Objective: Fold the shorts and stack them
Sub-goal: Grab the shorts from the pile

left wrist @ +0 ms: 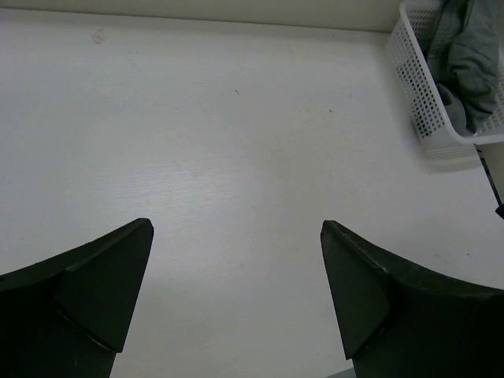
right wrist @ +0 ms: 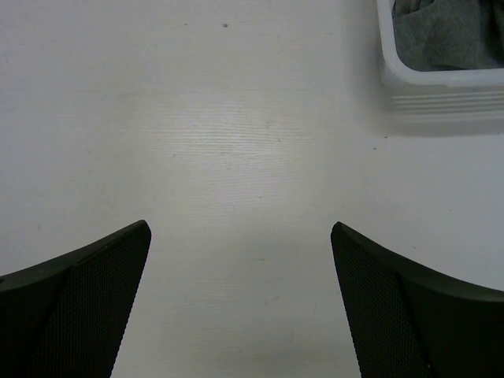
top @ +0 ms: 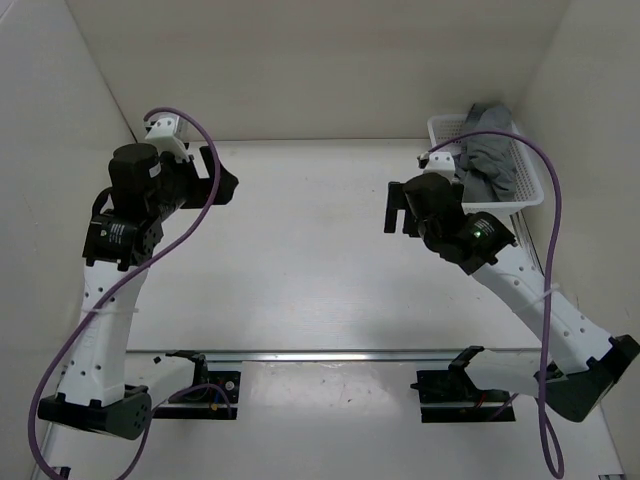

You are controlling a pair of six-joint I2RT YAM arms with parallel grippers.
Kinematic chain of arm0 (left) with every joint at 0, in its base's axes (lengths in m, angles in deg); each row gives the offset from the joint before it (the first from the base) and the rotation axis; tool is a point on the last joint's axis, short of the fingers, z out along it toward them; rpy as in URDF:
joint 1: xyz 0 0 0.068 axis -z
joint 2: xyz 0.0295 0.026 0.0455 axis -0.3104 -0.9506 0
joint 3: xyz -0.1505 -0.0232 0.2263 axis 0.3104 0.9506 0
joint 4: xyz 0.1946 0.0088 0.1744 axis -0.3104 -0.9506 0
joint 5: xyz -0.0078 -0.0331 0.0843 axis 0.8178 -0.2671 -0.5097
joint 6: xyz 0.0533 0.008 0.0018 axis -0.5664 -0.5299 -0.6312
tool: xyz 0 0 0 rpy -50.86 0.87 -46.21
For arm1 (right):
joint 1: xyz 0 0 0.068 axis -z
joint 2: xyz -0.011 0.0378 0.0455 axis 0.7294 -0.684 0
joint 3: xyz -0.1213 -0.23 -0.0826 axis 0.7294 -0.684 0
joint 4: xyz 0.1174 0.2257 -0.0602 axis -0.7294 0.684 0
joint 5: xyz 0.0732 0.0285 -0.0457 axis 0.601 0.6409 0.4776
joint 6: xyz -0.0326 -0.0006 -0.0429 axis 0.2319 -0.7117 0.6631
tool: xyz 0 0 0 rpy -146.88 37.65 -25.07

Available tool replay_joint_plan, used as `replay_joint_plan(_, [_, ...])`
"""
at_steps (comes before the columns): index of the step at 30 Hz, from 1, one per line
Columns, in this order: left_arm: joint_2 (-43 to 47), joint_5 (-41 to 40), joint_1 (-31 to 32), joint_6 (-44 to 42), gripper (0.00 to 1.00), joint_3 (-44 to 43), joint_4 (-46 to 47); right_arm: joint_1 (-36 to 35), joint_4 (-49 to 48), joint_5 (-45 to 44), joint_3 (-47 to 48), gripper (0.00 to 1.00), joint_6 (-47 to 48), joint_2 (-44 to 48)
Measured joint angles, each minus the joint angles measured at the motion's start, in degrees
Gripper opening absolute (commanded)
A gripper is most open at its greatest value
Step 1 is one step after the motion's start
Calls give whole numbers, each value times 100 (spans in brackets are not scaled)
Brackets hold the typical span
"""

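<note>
While I hover above the table (top: 300, 270), my worry sits in its far right corner. I judge the basket (top: 441, 128) light enough to tip or drag along if I pull the shorts (top: 487, 150), heaped inside it, and the cloth catches on the mesh; a shallow pinch could also slip. The right gripper (right wrist: 240, 228) and left gripper (left wrist: 236, 228) both stand wide, holding nothing.

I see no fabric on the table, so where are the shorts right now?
In the top view, the shorts lie bunched inside the white mesh basket at the far right corner of the table, just beyond the open right claw.
</note>
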Motion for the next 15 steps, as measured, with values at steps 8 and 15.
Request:
replay_joint_plan(8, [103,-146,0,94,99,79,101,0,-2,-151,2,100,-7,-149])
replay_joint_plan(15, [-310,9,0,164,99,170,59,684,205,-136,323,90,35,-807])
